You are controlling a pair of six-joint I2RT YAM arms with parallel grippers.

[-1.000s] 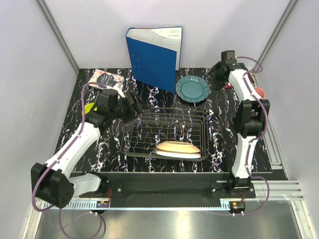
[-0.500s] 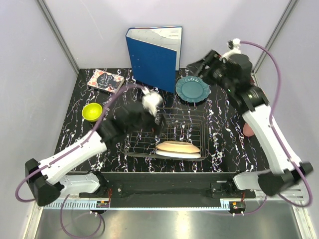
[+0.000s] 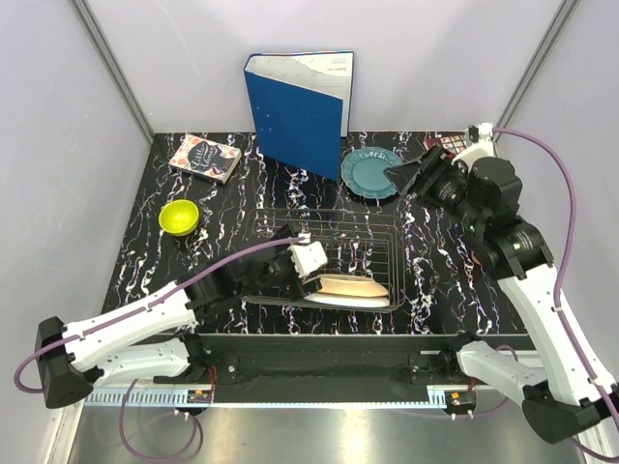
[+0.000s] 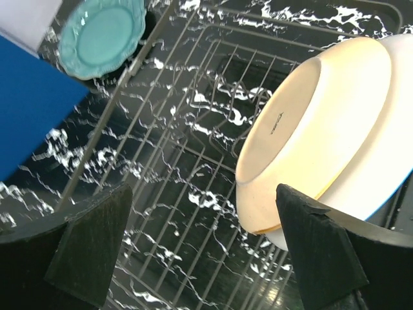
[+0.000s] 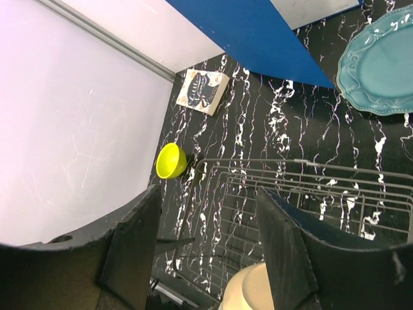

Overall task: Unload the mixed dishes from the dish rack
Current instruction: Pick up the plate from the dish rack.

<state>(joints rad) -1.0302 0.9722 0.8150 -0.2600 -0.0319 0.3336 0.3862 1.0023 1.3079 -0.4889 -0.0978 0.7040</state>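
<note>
The dish rack (image 3: 368,237) stands mid-table. In its front right corner a cream plate (image 3: 346,285) stands on edge beside a white plate (image 3: 363,302). My left gripper (image 3: 321,277) is open and empty over the rack floor, its jaws wide, the right finger (image 4: 329,252) next to the cream plate's (image 4: 316,123) rim. My right gripper (image 3: 398,175) is open and empty, raised beside the teal plate (image 3: 370,174) on the table behind the rack. The yellow-green bowl (image 3: 179,217) sits on the table at the left. No cups are clearly in view.
A blue binder (image 3: 300,106) stands upright at the back, left of the teal plate. A small book (image 3: 205,158) lies at the back left. The right wrist view shows the bowl (image 5: 171,160), book (image 5: 202,90) and rack (image 5: 290,194) below.
My left arm has swung from the back left of the rack toward the plates. My right arm has lifted from the back right corner and come forward over the teal plate's side.
</note>
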